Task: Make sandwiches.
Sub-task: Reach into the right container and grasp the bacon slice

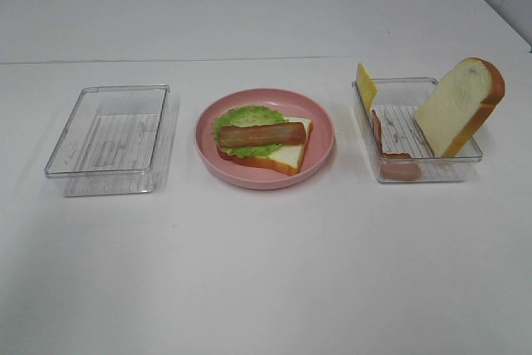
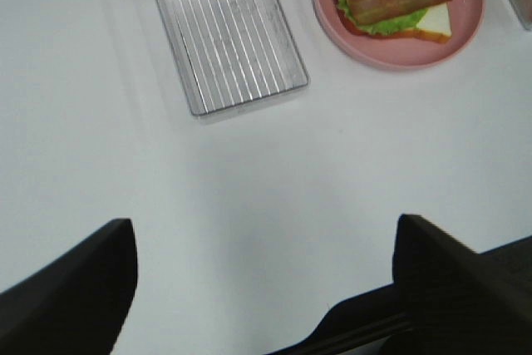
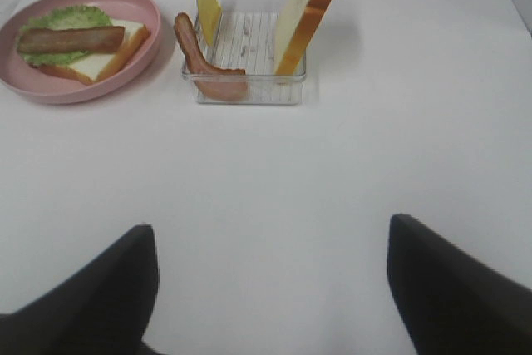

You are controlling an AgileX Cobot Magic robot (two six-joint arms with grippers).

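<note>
On the round pink plate [image 1: 321, 134] the sandwich [image 1: 263, 134] stands as one white bread slice, green lettuce and a bacon strip on top. The clear tray [image 1: 416, 175] on the right holds a leaning bread slice [image 1: 457, 106], a yellow cheese square [image 1: 365, 85] and a bacon strip [image 1: 400, 168]. Neither gripper shows in the high view. My left gripper [image 2: 264, 230] is open over bare table, well short of the plate [image 2: 399, 54]. My right gripper [image 3: 270, 226] is open too, hanging back from the tray [image 3: 249, 93] with its bread [image 3: 303, 14].
An empty clear tray [image 1: 100, 174] sits left of the plate, also seen as the ribbed tray [image 2: 224, 35] in the left wrist view. The white table runs wide in front of all three containers.
</note>
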